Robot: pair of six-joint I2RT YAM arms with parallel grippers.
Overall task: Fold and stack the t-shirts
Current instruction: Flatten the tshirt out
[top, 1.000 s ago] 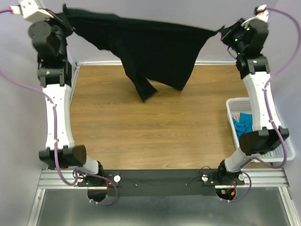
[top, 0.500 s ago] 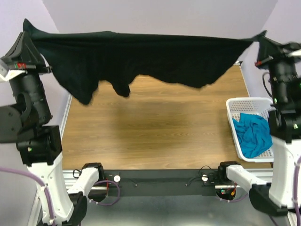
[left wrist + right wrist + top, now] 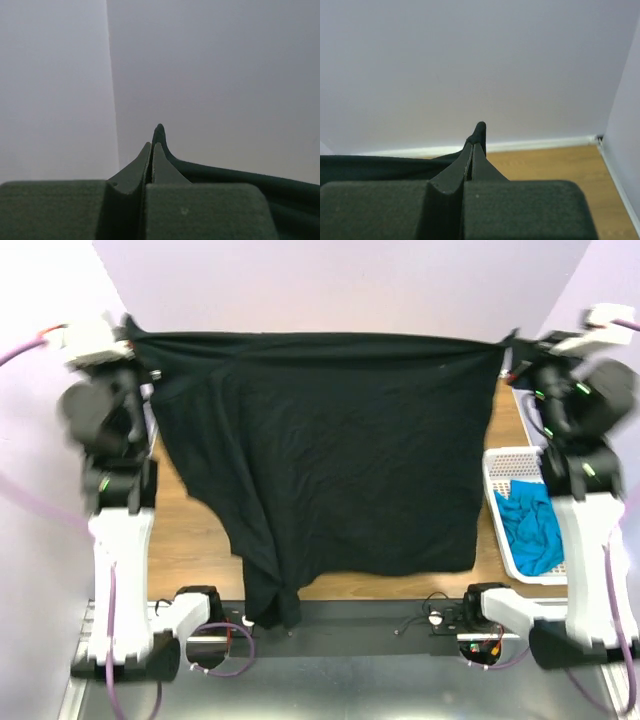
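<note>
There are two t-shirts, two grippers and one basket.

The black t-shirt (image 3: pixel 330 460) hangs between the two raised arms like a curtain. Its top edge is pulled nearly straight from one gripper to the other. The left gripper (image 3: pixel 133 335) is clenched on one top corner of the cloth. In its wrist view the two fingers are pressed flat together, a small black nub of fabric pokes out past their tips, and the rest of the cloth trails off to that gripper's right.

The right gripper (image 3: pixel 511 339) is likewise clamped on the opposite top corner. Its fingers meet with a pinch of black cloth at the tips, and the fabric runs away to its left.

Below the grippers the shirt falls wide and fairly flat. One narrower piece droops lower on the left gripper's side, down to the dark rail by the arm bases.

The teal-blue t-shirt (image 3: pixel 527 530) lies crumpled in the white lattice basket (image 3: pixel 497 462), well below the right gripper and just beside that arm's white link. The basket sits on the wooden table (image 3: pixel 185 520), at the edge on the right arm's side.

Some small marks on the arms are too blurred to read.
</note>
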